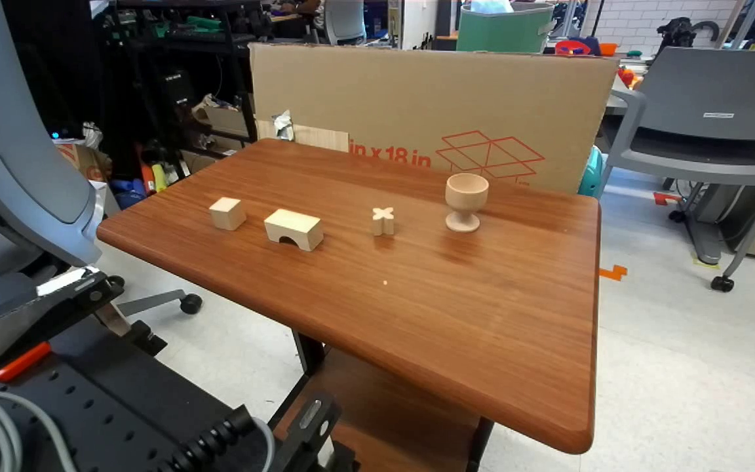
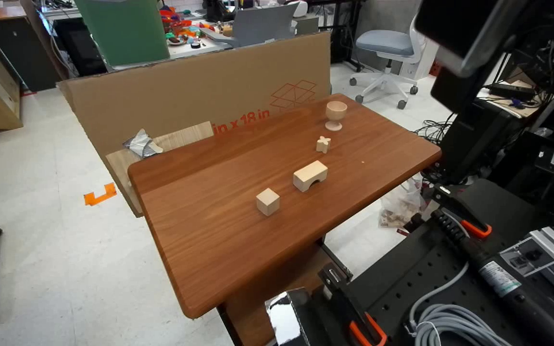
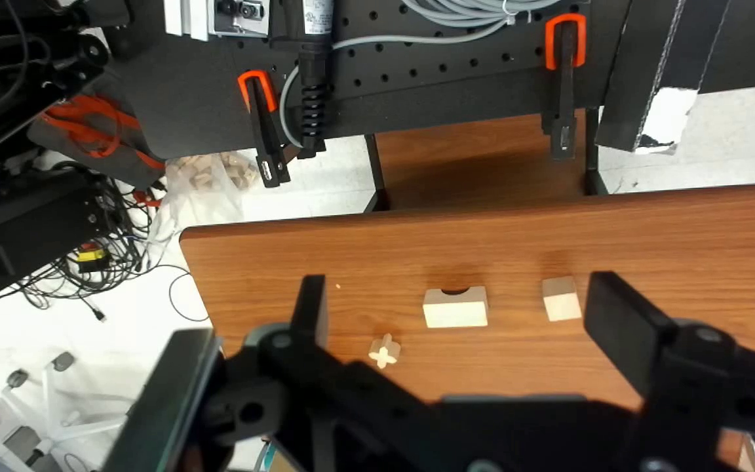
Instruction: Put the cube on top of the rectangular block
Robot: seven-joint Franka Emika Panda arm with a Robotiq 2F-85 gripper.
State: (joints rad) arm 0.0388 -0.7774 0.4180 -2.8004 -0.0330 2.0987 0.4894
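Observation:
The cube (image 1: 227, 214) is small, pale and plain, and sits flat on the brown table. It also shows in an exterior view (image 2: 268, 202) and in the wrist view (image 3: 561, 299). The rectangular block (image 1: 293, 229) lies a short gap away from it, wide side down, with an arched notch in its lower edge. It also shows in an exterior view (image 2: 310, 176) and in the wrist view (image 3: 455, 308). My gripper (image 3: 459, 282) is open and empty, high above the table. Its fingers are wide apart, with the block and cube seen between them. Nothing lies on the block's top.
A cross-shaped wooden piece (image 1: 383, 221) and a wooden goblet (image 1: 464, 202) stand on the table (image 1: 482, 314). A cardboard panel (image 1: 417, 98) rises behind the table's far edge. A dark, blurred piece of equipment (image 2: 469, 43) hangs at the upper right of an exterior view.

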